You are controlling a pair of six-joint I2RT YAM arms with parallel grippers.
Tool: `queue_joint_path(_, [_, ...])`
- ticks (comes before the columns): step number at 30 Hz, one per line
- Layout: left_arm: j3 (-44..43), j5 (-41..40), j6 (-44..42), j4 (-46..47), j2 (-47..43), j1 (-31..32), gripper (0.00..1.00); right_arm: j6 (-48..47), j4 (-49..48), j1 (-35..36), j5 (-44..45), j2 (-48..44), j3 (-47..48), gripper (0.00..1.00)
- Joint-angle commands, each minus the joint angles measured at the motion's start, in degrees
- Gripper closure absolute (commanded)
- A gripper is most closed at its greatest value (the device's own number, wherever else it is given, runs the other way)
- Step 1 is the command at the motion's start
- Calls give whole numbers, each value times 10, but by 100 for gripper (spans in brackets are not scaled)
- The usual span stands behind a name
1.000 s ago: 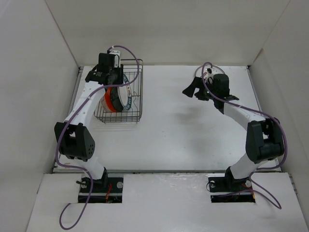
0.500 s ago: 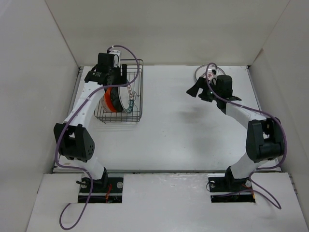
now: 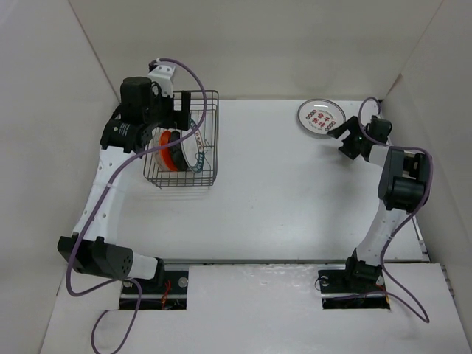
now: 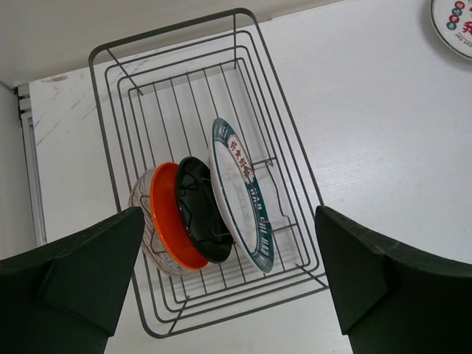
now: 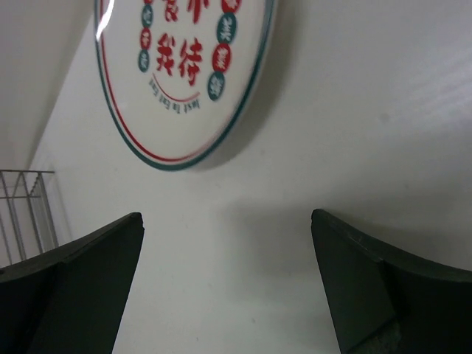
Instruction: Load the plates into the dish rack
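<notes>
Trouble lies with the red-marked plate [image 3: 320,115] flat at upper right: our right gripper [image 5: 225,215], wide open and empty beside it, may shove it wallward, while our left gripper [image 4: 228,210], also open and empty, hovers over the dish rack [image 4: 169,32] at upper left.

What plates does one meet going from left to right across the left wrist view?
clear plate → orange plate → black plate → white plate with blue-green rim → white plate with red marks
</notes>
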State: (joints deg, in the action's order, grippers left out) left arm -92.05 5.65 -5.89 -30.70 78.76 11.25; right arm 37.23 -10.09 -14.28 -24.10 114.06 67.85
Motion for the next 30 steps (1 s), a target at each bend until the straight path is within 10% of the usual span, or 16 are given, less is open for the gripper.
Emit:
queue_joint_path(1, [-1,40,-31,-3,-16,3,0,37,-18,-3,-31,54,60,0])
queue_joint_path(16, [-29,56,-29,-33,-16,-21,0,85,154,-3,-16,196,249,36])
queue_joint_path(27, [3,68,-24,-16,-21,-21,0,101,228,-3,-4,229,293,99])
queue_joint_path(30, [9,68,-24,-16,-21,-21,0,107,235,-8,3,219,281,100])
